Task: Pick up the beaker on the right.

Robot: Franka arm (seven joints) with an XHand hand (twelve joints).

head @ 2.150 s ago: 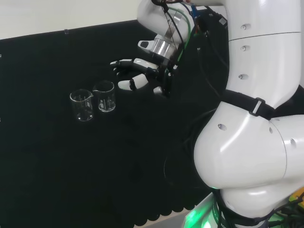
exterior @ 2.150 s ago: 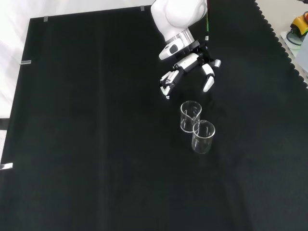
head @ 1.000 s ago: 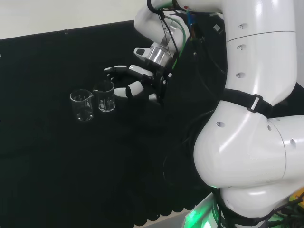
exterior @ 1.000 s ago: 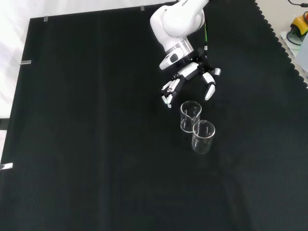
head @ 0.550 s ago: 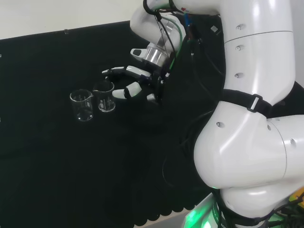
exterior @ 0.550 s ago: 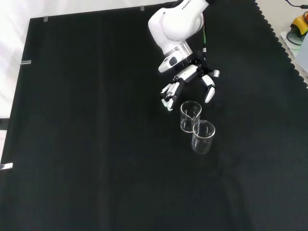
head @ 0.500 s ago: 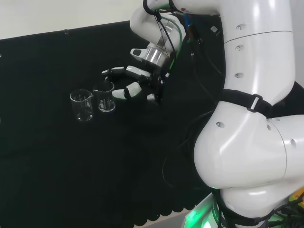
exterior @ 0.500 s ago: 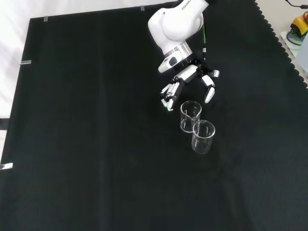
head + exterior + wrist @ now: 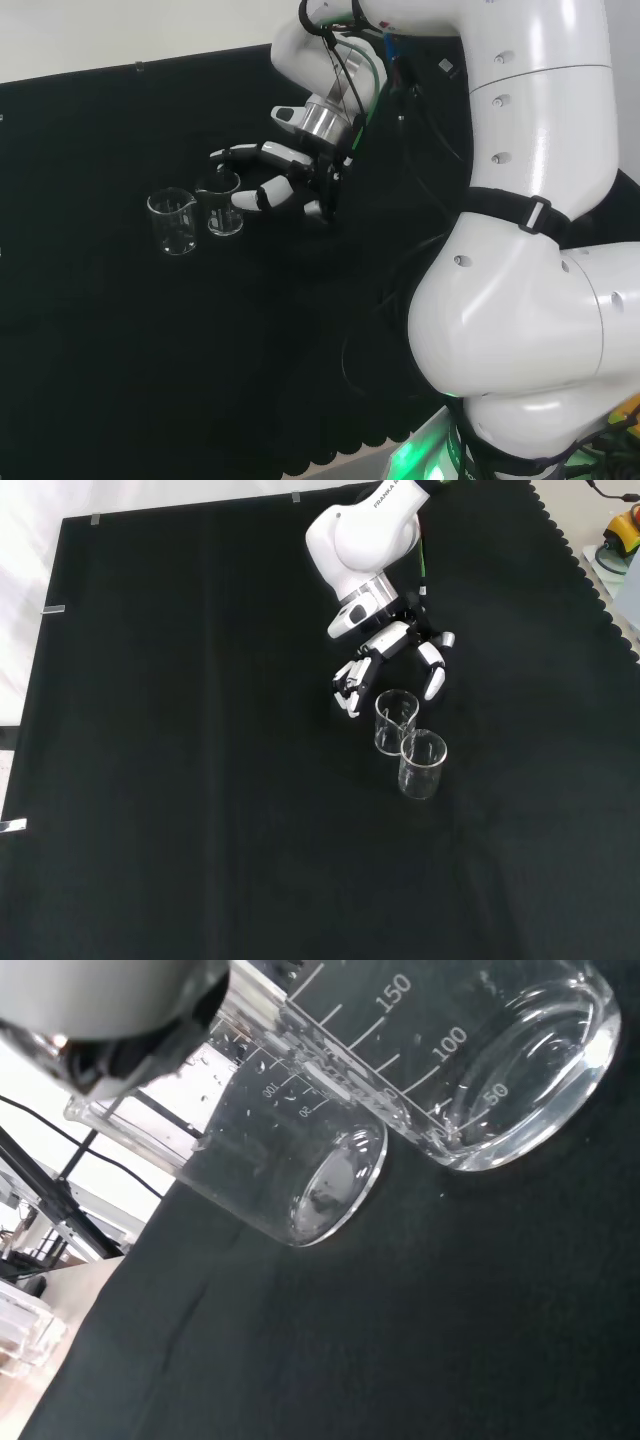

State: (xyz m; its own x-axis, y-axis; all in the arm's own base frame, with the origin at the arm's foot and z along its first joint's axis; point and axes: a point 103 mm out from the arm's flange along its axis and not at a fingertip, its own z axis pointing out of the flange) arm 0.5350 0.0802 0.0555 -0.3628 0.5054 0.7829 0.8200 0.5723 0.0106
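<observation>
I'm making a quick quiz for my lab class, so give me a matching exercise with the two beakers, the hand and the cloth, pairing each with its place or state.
Things:
1. beaker nearer the hand
2. beaker farther from the hand
3. hand
4. black cloth

Descriptions:
A. covers the whole bench
B. fingers spread open, holding nothing
C. empty, stands lowest in the front view
D. empty, just below the fingertips in the front view

Pairs: 1-D, 2-C, 3-B, 4-A
</observation>
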